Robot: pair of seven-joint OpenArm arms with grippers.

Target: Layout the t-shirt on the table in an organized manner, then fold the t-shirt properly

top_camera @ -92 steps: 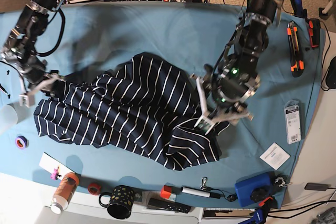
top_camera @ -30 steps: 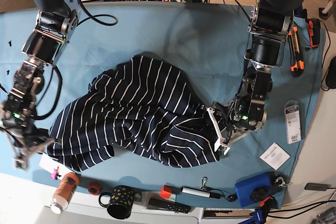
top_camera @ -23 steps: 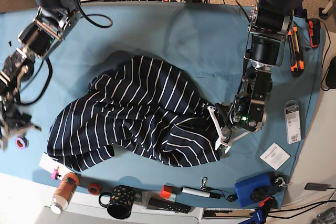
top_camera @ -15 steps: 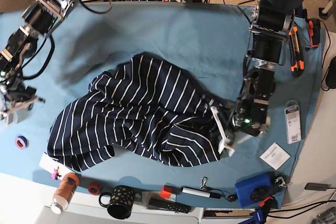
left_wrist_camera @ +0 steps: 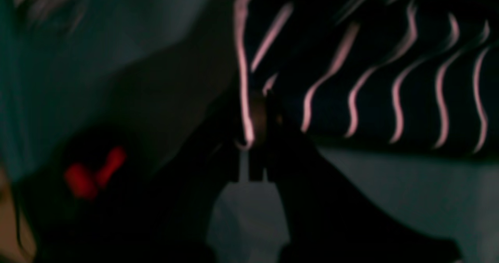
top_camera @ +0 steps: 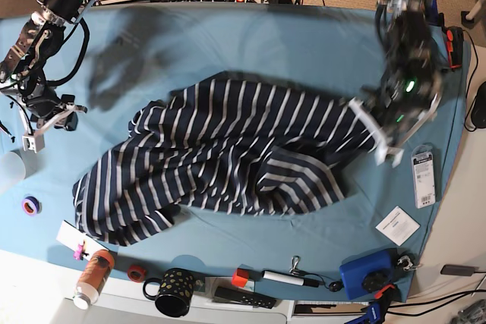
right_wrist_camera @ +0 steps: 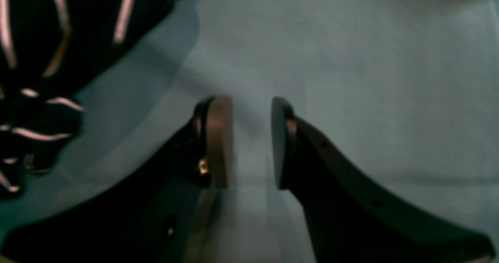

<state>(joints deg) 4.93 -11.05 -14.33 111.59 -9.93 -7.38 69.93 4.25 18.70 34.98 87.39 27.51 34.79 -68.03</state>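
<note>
The t-shirt point(top_camera: 228, 157) lies bunched mid-surface point(top_camera: 250, 43); I'm spreading it. My left hand point(top_camera: 373, 136) is clamped on its hem; my right hand point(top_camera: 47, 121) hangs parted, empty. Next I'd grab the opposite edge.

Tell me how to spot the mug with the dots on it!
Find the big teal table and follow its near edge, below the striped t-shirt. The mug sits there between a small red ring and a black remote. It is the only black cup, speckled with pale dots, its handle pointing left.
</note>
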